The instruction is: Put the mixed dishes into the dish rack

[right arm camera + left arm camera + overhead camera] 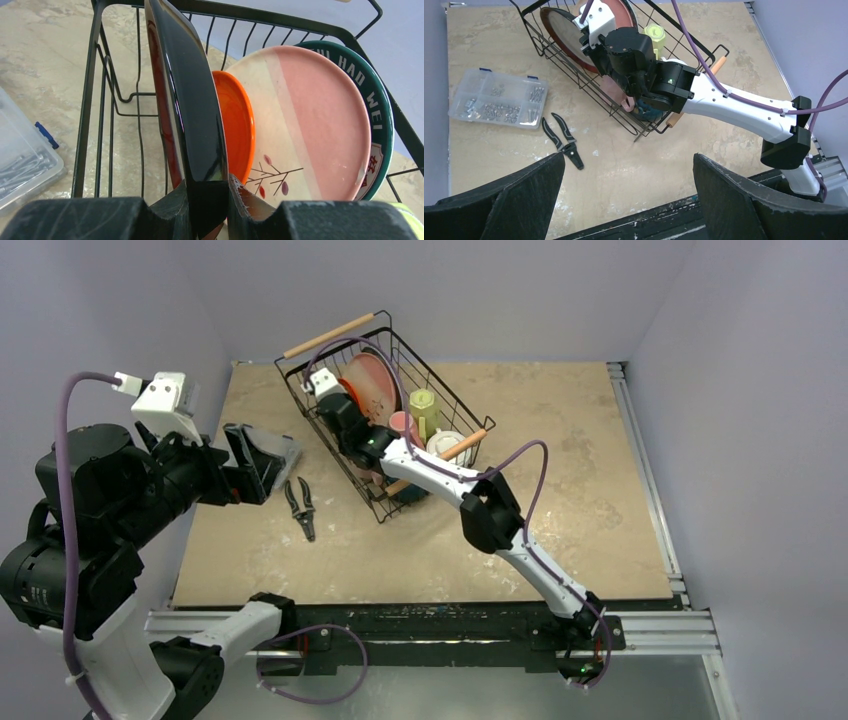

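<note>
right gripper (207, 200) pinches the dark red-rimmed plate (192, 100); I'd settle it upright in the dish rack (330, 335) by the orange plate (237, 125) before releasing. left gripper (628, 165) gapes, empty.

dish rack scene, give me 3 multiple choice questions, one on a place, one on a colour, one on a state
1. Where do the black pliers lie?
A. on the table beside the dish rack
B. inside the rack
C. in a gripper

2. What colour is the plate right next to the dark red-rimmed plate that the right gripper holds?
A. blue
B. orange
C. yellow

3. What state is the left gripper in?
A. shut on a mug
B. shut on the pliers
C. open, holding nothing

Answers:
1 A: the pliers lie flat on the table, outside the wires.
2 B: the orange plate stands just behind it in the right wrist view.
3 C: its fingers stand wide apart with nothing between them.
</note>
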